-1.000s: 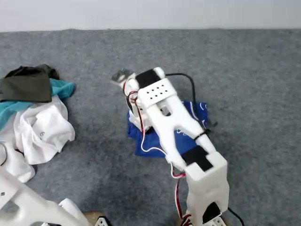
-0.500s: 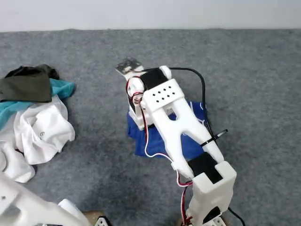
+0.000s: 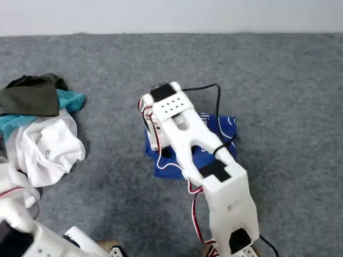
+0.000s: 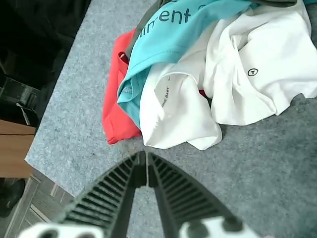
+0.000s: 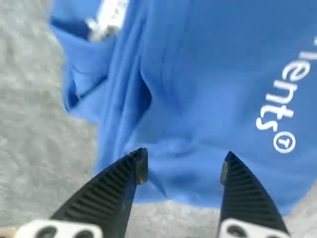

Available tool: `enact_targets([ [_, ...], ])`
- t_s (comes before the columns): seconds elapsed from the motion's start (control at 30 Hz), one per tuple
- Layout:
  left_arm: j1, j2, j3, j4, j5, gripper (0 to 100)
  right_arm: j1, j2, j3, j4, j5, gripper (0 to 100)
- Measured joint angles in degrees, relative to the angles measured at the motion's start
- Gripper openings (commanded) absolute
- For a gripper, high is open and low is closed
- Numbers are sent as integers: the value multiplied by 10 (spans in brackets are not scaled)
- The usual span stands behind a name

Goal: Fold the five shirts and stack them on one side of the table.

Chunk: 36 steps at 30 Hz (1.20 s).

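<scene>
A folded blue shirt (image 3: 170, 163) lies at the table's middle, largely covered by my right arm (image 3: 187, 134). My right gripper (image 5: 182, 168) hovers open just above the blue shirt (image 5: 198, 89), its fingers spread over one edge. At the left lies a pile of shirts: a dark one (image 3: 32, 96), a teal one (image 3: 69, 99) and a white one (image 3: 48, 144). My left gripper (image 4: 147, 161) is shut, above the carpet near the white shirt (image 4: 247, 84), the teal shirt (image 4: 173, 34) and a red shirt (image 4: 116, 99).
Grey carpet (image 3: 278, 80) covers the table, with free room at the right and back. The table's edge (image 4: 44, 168) drops off beside the red shirt. The left arm's white base (image 3: 32, 235) sits at the front left.
My right arm has pulled back and lowered over the blue shirt. The left arm at the front left corner has shifted.
</scene>
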Motion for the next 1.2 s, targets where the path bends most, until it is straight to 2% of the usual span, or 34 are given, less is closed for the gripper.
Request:
enact_targets([
  [0.3,1,-101,130,-47,-4,19,-63,14,-30,0,-2,248],
  [0.7,1,-114,171,-48,-4,19,-65,89,-60,0,-3,244],
  [0.77,1,-114,171,-48,-4,19,-66,97,-76,0,-3,206],
  [0.93,1,-114,171,-48,-4,19,-65,124,-100,0,-3,13],
  [1.2,1,-114,171,-48,-4,19,-47,140,-113,0,2,10],
])
